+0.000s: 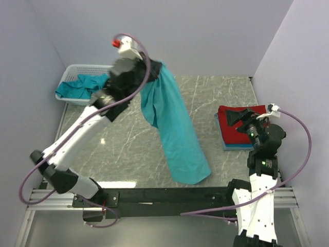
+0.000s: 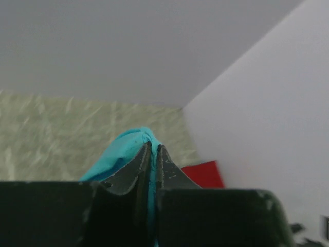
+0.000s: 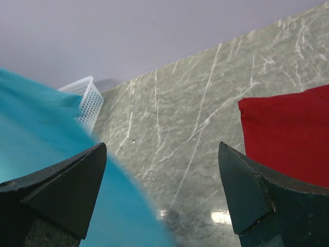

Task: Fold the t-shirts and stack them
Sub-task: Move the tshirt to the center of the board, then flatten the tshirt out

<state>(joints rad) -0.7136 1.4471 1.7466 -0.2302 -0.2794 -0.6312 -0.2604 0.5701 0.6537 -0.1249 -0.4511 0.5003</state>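
The grey marbled tabletop carried a white mesh basket at its far left corner and, by its right edge, a folded red t-shirt stacked on a folded blue t-shirt.

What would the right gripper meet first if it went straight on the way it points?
Probably the hanging teal t-shirt. Depth is unclear.
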